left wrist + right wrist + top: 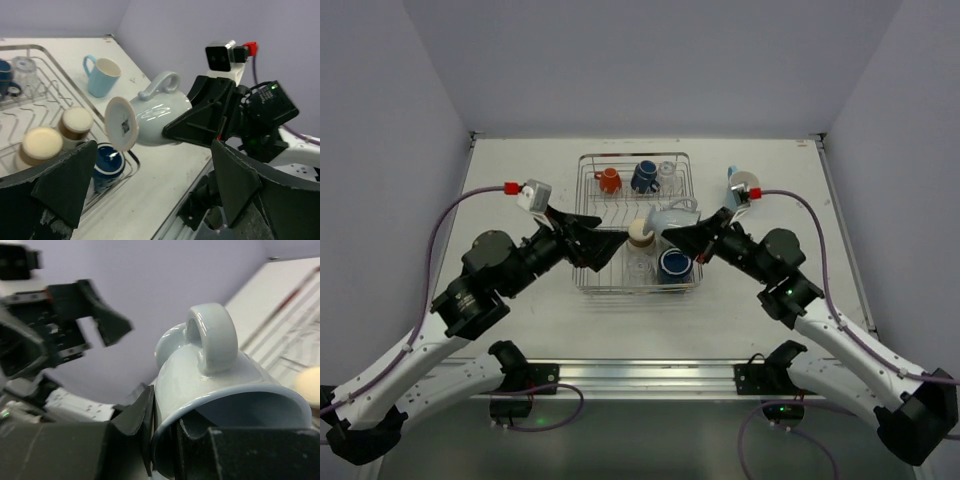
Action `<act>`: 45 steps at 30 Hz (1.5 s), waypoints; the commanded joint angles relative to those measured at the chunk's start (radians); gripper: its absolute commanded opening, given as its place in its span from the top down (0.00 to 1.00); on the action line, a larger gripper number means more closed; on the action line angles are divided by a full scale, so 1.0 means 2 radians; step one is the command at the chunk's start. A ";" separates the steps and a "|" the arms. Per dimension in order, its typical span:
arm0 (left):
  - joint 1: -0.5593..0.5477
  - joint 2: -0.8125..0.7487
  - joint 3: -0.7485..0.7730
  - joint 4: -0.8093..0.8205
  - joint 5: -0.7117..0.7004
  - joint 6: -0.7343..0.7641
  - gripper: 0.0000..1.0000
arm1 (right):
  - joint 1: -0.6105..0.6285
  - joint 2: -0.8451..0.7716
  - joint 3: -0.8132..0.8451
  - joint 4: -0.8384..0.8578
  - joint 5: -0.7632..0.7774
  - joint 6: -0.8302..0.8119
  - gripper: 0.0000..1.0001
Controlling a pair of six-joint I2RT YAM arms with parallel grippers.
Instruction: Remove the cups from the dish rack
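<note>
We've got the right gripper [688, 230] clamped on the rim of a pale blue mug [672, 212], one finger inside the mouth. The mug hangs on its side above the right half of the dish rack [633, 155], handle up, its long axis running left to right with the base facing the left gripper [610, 247], whose jaws gape wide on nothing. We reckon the set-down spot is the bare table [640, 320] off to the right, near the light blue mug [744, 184] standing there, so ours needs turning upright, while the cream-and-brown tumblers [75, 122] lie nearest the left arm.
</note>
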 commanded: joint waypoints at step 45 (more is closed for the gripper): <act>0.003 -0.120 -0.077 -0.165 -0.102 0.180 0.00 | -0.361 0.501 0.519 -0.607 0.242 -0.264 1.00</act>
